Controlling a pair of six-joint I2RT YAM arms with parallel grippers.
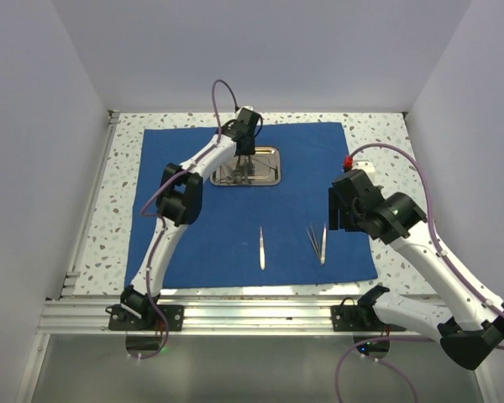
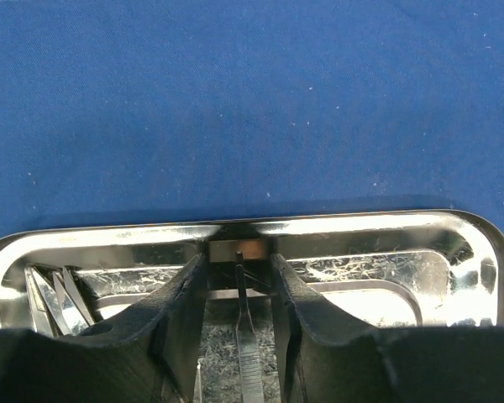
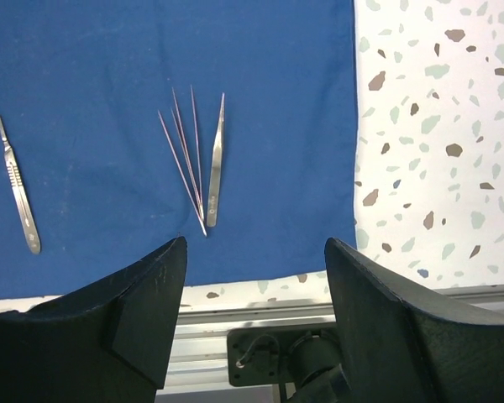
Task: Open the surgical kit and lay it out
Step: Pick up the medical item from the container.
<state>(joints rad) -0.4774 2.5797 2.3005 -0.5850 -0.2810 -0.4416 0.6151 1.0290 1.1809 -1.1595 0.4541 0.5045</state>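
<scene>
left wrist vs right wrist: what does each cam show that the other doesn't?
Only left wrist: the steel tray, a thin instrument lying between the left tool fingers with gaps either side, and more instruments at the tray's left end.
Only right wrist: a flat handled instrument, tweezers and thin pointed pieces laid out on the blue cloth, the speckled table, the rail, and the right tool, open and empty.
Both: that blue cloth.
</scene>
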